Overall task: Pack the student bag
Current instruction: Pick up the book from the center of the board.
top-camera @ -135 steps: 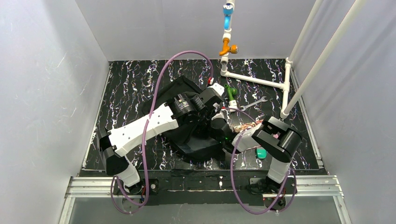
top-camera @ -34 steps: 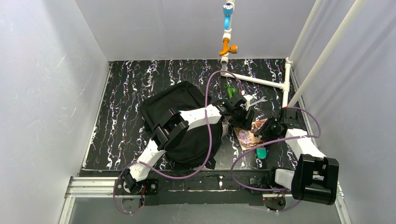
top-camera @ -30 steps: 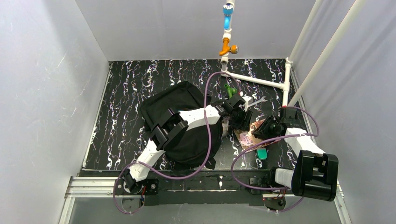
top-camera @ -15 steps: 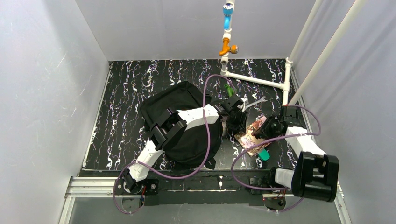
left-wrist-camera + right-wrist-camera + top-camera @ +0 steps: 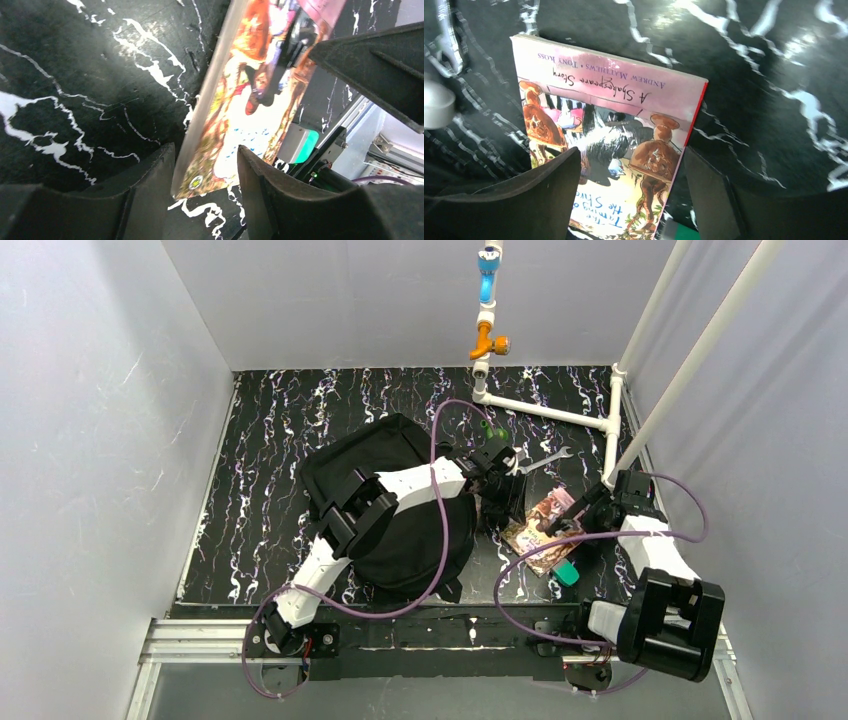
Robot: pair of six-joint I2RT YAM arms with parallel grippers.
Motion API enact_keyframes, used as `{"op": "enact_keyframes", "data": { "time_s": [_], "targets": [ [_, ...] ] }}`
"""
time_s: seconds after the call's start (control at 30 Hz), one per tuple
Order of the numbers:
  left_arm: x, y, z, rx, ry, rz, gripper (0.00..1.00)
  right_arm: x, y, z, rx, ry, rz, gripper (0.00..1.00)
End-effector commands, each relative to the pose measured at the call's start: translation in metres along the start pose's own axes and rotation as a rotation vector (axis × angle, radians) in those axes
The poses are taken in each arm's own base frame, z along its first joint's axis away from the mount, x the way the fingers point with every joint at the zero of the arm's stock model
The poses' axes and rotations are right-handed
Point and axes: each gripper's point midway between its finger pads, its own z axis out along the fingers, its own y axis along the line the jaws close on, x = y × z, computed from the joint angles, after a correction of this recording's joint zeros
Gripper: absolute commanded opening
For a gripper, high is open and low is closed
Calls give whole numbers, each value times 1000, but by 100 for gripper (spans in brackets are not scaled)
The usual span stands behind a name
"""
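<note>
- Green small thing (image 5: 566,573) lies nearest on the desk (image 5: 270,440), just beside the book (image 5: 540,528).
- The book lies flat on the desk.
- Left hand (image 5: 205,160): fingers spread, with the book's corner between them.
- Right hand (image 5: 631,160): fingers wide apart around the book's edge, gripping nothing.
- A few seconds ago both hands were at the bag; now they are at the book.
- The black student bag (image 5: 405,550) lies left of the book, under the left arm. Its inside is hidden.
- A wrench (image 5: 547,459) lies farther back.
</note>
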Motion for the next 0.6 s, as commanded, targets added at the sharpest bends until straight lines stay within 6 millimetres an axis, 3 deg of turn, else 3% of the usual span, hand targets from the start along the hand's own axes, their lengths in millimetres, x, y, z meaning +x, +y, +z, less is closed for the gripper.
{"op": "enact_keyframes", "data": {
  "time_s": [0.0, 0.1, 0.2, 0.3, 0.4, 0.57],
  "targets": [
    [0, -18, -5, 63, 34, -3, 48, 26, 16, 8, -137, 128, -56, 81],
    [2, -26, -1, 110, 55, -29, 44, 45, 30, 11, -232, 185, -38, 68],
    [-12, -48, -23, 155, 13, -12, 29, 64, 32, 14, -268, 230, -27, 63],
    [-24, -56, -40, 147, -16, -16, 4, 63, 34, 12, -271, 237, -60, 62],
    [-31, -48, -60, 109, -53, -36, 0, 42, 38, 0, -265, 161, -147, 71],
    [-43, -54, -97, 121, -103, -53, 0, 22, 54, -21, -309, 87, -225, 87]
  ]
}}
